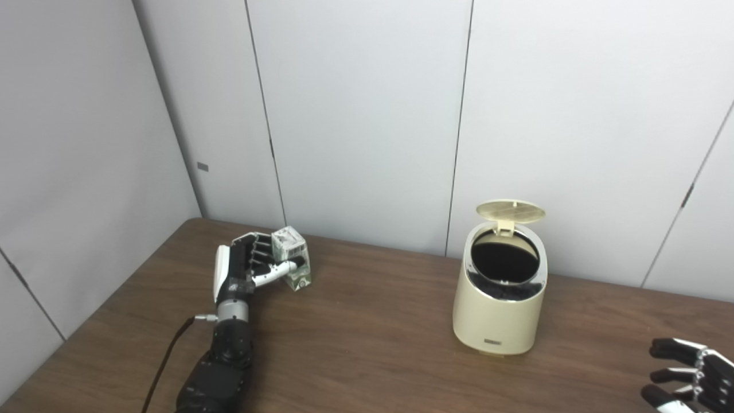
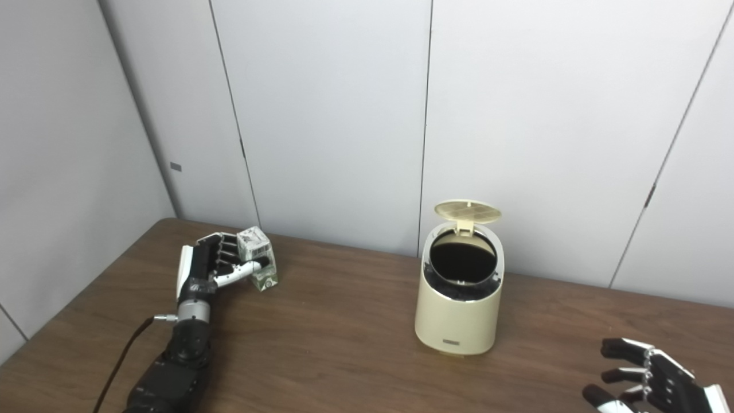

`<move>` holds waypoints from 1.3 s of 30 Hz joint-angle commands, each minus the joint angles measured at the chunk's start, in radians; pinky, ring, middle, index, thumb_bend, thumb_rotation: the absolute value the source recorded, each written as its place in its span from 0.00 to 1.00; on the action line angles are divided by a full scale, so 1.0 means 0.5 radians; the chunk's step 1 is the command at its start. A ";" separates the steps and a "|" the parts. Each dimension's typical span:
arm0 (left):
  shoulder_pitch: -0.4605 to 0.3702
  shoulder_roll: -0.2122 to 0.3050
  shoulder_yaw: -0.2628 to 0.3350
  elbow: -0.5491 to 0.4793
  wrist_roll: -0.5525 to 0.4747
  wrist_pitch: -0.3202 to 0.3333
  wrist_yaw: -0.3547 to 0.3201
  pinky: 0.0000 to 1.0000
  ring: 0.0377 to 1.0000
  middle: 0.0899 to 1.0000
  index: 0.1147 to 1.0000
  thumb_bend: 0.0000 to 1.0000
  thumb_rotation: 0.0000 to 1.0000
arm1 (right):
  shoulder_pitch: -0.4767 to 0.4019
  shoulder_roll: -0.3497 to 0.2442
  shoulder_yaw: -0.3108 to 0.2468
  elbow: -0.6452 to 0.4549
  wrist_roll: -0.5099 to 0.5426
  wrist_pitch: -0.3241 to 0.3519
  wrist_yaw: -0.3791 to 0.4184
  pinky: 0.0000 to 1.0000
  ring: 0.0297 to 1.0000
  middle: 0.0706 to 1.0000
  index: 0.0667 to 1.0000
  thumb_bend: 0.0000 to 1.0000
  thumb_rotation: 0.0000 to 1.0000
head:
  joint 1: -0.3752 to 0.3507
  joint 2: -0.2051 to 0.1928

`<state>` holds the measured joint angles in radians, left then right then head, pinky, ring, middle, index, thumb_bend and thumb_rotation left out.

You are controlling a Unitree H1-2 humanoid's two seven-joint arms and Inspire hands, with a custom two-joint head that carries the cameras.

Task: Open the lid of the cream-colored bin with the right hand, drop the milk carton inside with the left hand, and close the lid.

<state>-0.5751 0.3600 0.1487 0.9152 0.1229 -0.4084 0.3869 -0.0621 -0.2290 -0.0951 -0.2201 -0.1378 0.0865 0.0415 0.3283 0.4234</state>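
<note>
Left hand wraps the milk carton on the table; right hand spread, empty; bin lid up.

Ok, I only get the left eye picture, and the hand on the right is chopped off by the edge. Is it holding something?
Observer: No. The right eye view shows more of the right hand: its fingers are spread apart with nothing in them.
Operator: Can you see the arm behind it?
Observer: Not the arm. The view does show a white cover on the back of the hand, down in the bottom right corner. After that the picture ends.
</note>
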 commanded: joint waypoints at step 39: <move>0.175 -0.277 -0.195 -1.658 0.200 0.507 -0.374 0.38 0.41 0.41 0.45 0.52 0.00 | -0.095 0.090 0.055 -0.165 -0.130 0.097 -0.046 0.54 0.73 0.80 0.77 0.77 0.17 | -0.303 -0.005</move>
<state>-0.4486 0.2149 0.0486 0.1443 0.2151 -0.1461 0.1979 -0.0797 -0.1838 -0.0651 -0.2569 -0.1998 0.1414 0.0350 0.1842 0.4203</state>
